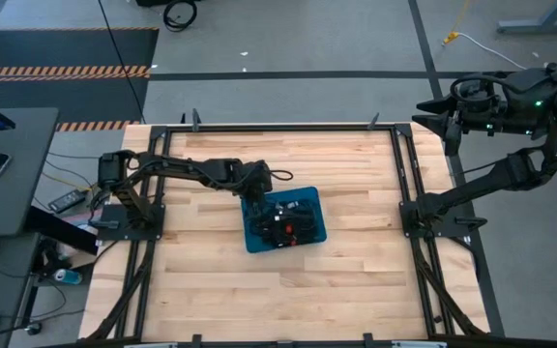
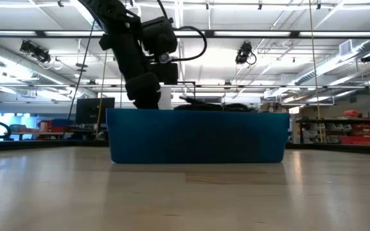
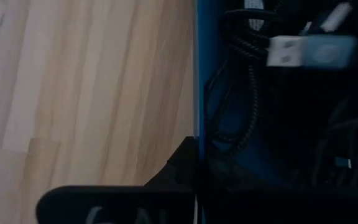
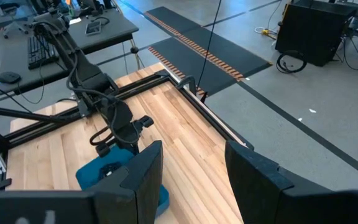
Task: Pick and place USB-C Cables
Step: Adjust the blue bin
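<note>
A blue tray (image 1: 257,239) sits at the middle of the wooden table. In it lie several black USB-C cables (image 1: 288,220), some with a red tie; their coils peek over the rim (image 2: 211,106) in the low view. My left gripper (image 1: 259,196) is down inside the tray's far left corner, shut, slanting downward. The left wrist view shows the tray wall (image 3: 197,74), braided cable loops (image 3: 244,93) and a silver plug (image 3: 284,50) just ahead of its dark fingers (image 3: 178,167). My right gripper (image 4: 191,180) hangs open and high off the table's right side, holding nothing. My left gripper is shut just inside the tray's far left wall (image 3: 197,143), coming from above and the table's left. A braided loop (image 3: 229,152) runs down toward its fingers. Its own fingers hide the tips, so I cannot tell whether a cable is between them.
Bare wood lies on all sides of the tray, widest toward the near edge (image 1: 288,300). Black frame rails (image 1: 401,174) run along the table's left, right and far sides. The right arm's base (image 1: 433,215) stands at the right rail.
</note>
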Tool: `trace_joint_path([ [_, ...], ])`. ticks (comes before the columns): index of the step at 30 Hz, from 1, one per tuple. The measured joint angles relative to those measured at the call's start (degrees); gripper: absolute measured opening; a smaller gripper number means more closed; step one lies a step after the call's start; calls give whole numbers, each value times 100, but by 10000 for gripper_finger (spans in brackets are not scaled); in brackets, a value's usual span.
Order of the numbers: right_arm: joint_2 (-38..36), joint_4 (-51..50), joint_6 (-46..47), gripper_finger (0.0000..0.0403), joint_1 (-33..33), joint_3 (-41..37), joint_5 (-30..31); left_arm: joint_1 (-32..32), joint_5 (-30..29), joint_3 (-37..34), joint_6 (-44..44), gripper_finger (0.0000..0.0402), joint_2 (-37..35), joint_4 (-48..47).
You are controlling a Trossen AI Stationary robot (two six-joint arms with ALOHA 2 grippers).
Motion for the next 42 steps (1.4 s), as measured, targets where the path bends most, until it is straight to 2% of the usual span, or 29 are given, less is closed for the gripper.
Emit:
trace_joint_path([
  [6,2,0,85,180,0,0,0,1,53,2,28,7,174,74],
  [12,1,-1,76,180,-2,0,2,1,29,130,-44,34,214,311],
  [19,2,-2,65,180,-1,0,5,25,-749,1017,181,53,212,-43],
  [24,44,-298,206,180,-2,0,0,23,-1215,2201,131,58,212,-1184],
  [28,125,-435,283,165,-2,-155,-209,16,-1470,3362,-475,54,208,-2586],
  [31,180,-451,232,122,0,-337,-512,-23,-1982,4171,-906,41,199,-3888],
  [34,243,-466,271,50,-2,-645,-801,-129,-2459,4853,-1444,14,199,-5378],
  [35,266,-465,260,25,-2,-771,-845,-191,-2553,5019,-1666,8,193,-5828],
  [37,301,-466,266,11,2,-1099,-901,-332,-2681,5238,-2213,6,188,-6634],
  [42,305,-468,448,4,0,-2290,-914,-765,-2740,4933,-2735,4,-142,-6636],
])
